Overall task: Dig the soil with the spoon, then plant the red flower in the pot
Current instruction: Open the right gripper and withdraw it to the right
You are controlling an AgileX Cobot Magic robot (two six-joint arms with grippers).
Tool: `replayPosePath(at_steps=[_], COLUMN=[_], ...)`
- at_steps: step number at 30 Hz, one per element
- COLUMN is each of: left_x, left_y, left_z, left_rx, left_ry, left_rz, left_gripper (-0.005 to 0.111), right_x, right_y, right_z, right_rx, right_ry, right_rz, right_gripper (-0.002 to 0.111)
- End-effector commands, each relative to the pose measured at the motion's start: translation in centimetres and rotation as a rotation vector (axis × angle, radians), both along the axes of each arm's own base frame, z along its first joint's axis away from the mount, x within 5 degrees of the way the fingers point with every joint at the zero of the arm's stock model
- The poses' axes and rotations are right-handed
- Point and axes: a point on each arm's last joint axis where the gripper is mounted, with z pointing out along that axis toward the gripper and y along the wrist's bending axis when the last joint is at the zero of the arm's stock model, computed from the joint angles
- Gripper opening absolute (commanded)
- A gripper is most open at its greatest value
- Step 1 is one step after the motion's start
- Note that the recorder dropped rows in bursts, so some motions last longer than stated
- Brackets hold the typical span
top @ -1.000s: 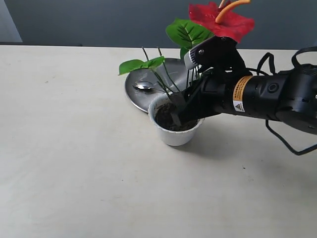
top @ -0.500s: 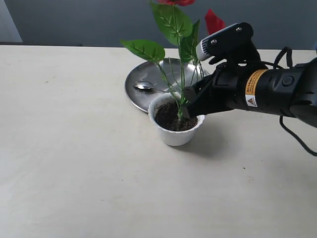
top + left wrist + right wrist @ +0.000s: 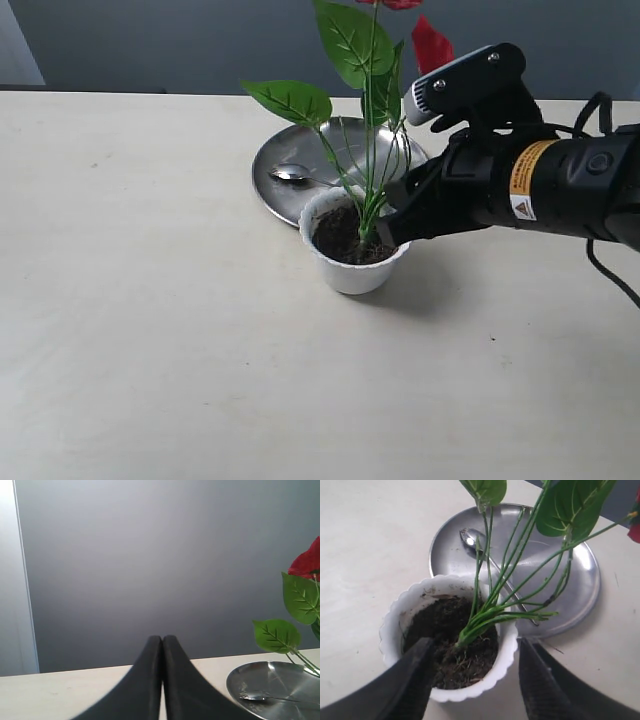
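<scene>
The white scalloped pot (image 3: 350,270) (image 3: 507,652) holds dark soil (image 3: 340,235) (image 3: 450,645). The red flower (image 3: 365,130) stands upright with its stalks (image 3: 485,615) rooted in the soil; its blooms (image 3: 430,45) (image 3: 307,562) reach the top edge of the exterior view. My right gripper (image 3: 385,225) (image 3: 475,652) is open just to the right of the stalks, with one finger (image 3: 420,665) over the soil and the other (image 3: 535,670) outside the rim, and it holds nothing. The silver spoon (image 3: 292,176) (image 3: 470,536) (image 3: 265,698) lies on the steel plate. My left gripper (image 3: 162,642) is shut and empty.
A round steel plate (image 3: 275,165) (image 3: 580,585) (image 3: 295,675) lies right behind the pot. A dark wall rises beyond the pale table (image 3: 150,330). The right arm's black body (image 3: 540,185) hangs over the table to the right of the pot.
The flower swung from a tilted hold to upright in the soil. My right gripper let go of the stalks and drew back slightly to the right.
</scene>
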Motion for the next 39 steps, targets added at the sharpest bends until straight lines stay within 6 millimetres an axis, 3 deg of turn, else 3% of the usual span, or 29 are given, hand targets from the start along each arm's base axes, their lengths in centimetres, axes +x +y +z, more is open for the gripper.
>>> replayPosePath(at_steps=[1, 7, 9, 17, 25, 39], left_x=[-0.1, -0.1, -0.1, -0.1, -0.1, -0.1], left_y=[0.0, 0.0, 0.0, 0.0, 0.0, 0.0], left_z=[0.2, 0.2, 0.2, 0.2, 0.2, 0.2], left_rx=[-0.005, -0.005, -0.005, -0.005, -0.005, -0.005], left_ry=[-0.010, -0.010, -0.010, -0.010, -0.010, -0.008], left_rz=[-0.008, -0.008, -0.008, -0.008, -0.008, -0.007], left_gripper=[0.000, 0.000, 0.000, 0.000, 0.000, 0.000], right_x=[-2.2, -5.9, -6.9, -10.6, -12.6, -13.0], right_y=[-0.7, -2.6, -3.6, -7.7, -10.3, -11.0], right_z=[1.5, 3.9, 4.5, 7.0, 8.7, 9.1], right_rx=[-0.046, -0.058, -0.060, 0.056, 0.185, 0.217], right_ry=[0.002, 0.071, 0.106, 0.184, 0.152, 0.135], right_rz=[-0.011, -0.063, -0.093, -0.145, -0.138, -0.135], right_gripper=[0.046, 0.008, 0.000, -0.001, -0.001, -0.001])
